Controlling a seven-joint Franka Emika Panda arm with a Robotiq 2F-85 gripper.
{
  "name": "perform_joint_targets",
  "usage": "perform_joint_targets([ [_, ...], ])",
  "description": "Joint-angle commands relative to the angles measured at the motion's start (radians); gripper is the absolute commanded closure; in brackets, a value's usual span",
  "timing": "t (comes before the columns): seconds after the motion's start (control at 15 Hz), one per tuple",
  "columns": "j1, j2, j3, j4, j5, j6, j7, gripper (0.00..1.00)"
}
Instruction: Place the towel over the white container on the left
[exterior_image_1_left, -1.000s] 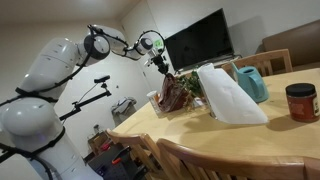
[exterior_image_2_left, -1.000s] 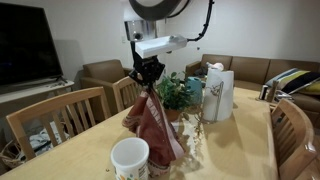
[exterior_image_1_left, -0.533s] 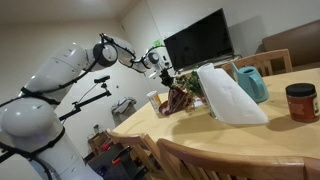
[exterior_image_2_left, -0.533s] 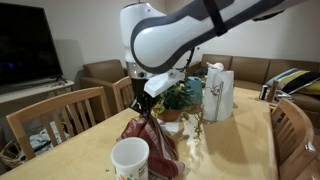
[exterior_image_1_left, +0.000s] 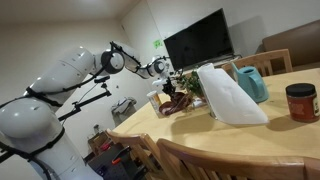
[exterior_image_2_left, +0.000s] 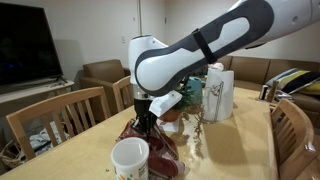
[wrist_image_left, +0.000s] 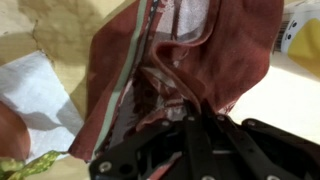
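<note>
Since one second earlier, the arm (exterior_image_2_left: 200, 55) is swung down and forward. The towel (exterior_image_2_left: 158, 150), then hanging clear, is now lowered until its bottom folds are bunched on the surface (exterior_image_2_left: 70, 150). The white container (exterior_image_2_left: 130, 160) is left where it was, its mouth uncovered. The towel is gathered just beside it, at the container's 3 o'clock, and appears to touch its wall. The same arrangement is seen from the opposite side, with the towel (exterior_image_1_left: 176, 97) behind and to the right of the white container (exterior_image_1_left: 155, 101).

The step in hand is judged to be the setting down of the cloth beside the cup, and it is not yet completed. For a clean draping over the cup:
- The towel is best raised until its hem is clear of the rim.
- It is then carried toward 9 o'clock until its middle is held above the mouth, and only then lowered and let go.
- A release at the present spot is expected to leave the cloth heaped beside the cup.
- A sideways drag is to be avoided, since so light a cup may be pushed or tipped.

In the wrist view a fold of the towel (wrist_image_left: 190, 60) is pinched at 6 o'clock. The jaws are drawn almost fully together on that fold, and nothing else is seen to be touched by them.
</note>
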Motion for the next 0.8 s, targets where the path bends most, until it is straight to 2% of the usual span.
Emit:
perform_joint_targets([
  [0.0, -0.002, 0.006, 0.000, 0.036, 0.025, -0.045, -0.015, 0.63],
  [0.53, 0.011, -0.001, -0.026, 0.075, 0.011, -0.093, 0.030, 0.05],
  [0.6, 0.011, 0.002, -0.027, 0.084, 0.010, -0.093, 0.029, 0.01],
  [0.73, 0.011, 0.011, -0.025, 0.102, 0.014, -0.097, 0.025, 0.00],
])
